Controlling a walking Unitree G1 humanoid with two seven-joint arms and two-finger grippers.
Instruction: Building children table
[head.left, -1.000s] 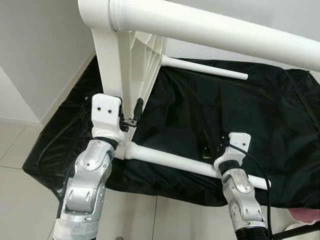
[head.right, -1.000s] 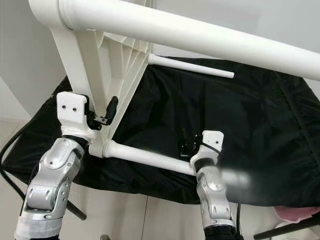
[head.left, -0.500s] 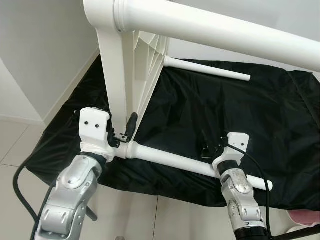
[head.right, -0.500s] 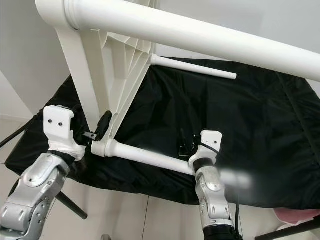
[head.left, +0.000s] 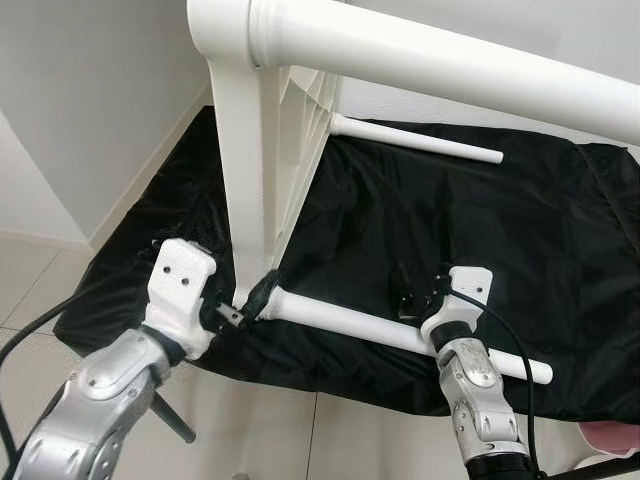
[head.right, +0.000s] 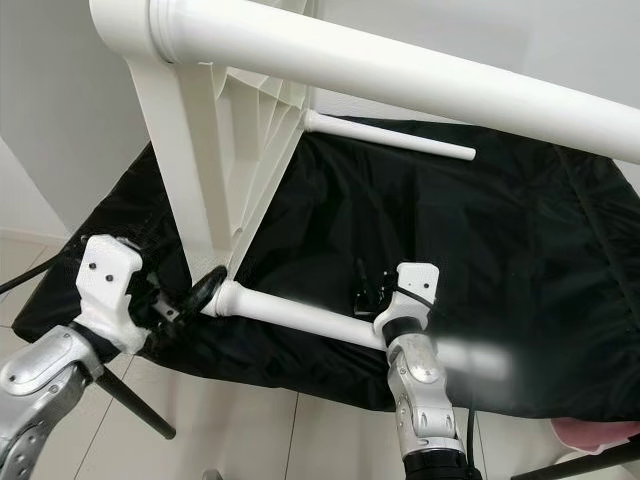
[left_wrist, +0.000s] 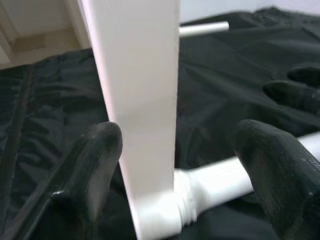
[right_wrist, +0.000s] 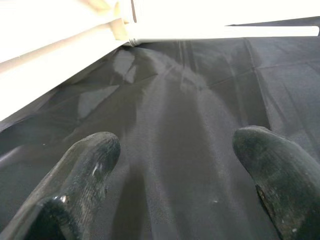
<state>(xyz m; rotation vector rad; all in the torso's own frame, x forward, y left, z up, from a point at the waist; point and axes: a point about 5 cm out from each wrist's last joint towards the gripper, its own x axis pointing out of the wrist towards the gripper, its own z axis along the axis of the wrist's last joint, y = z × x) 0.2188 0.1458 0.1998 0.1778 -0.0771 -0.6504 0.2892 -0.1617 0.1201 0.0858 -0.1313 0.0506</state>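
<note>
A white plastic children's table lies on its side on a black cloth (head.left: 560, 250). Its top panel (head.left: 245, 180) stands on edge at the left. One leg (head.left: 380, 330) runs low along the cloth's front, another leg (head.left: 420, 141) lies at the back, and a third (head.left: 450, 60) crosses high in the foreground. My left gripper (head.left: 245, 305) is open at the panel's bottom corner where the low leg joins; in the left wrist view its fingers (left_wrist: 100, 155) straddle the panel's edge. My right gripper (head.left: 415, 300) is open just behind the low leg, over bare cloth (right_wrist: 175, 125).
A white wall (head.left: 90, 100) rises at the left, close to the cloth's edge. Pale floor tiles (head.left: 30, 290) lie below. A black stand leg (head.left: 175, 425) slants under the cloth's front. Something pink (head.left: 612, 437) sits at the bottom right.
My left arm has dropped and drawn back, bringing its gripper from partway up the panel's edge down to the bottom corner by the leg joint. The right gripper has hardly moved.
</note>
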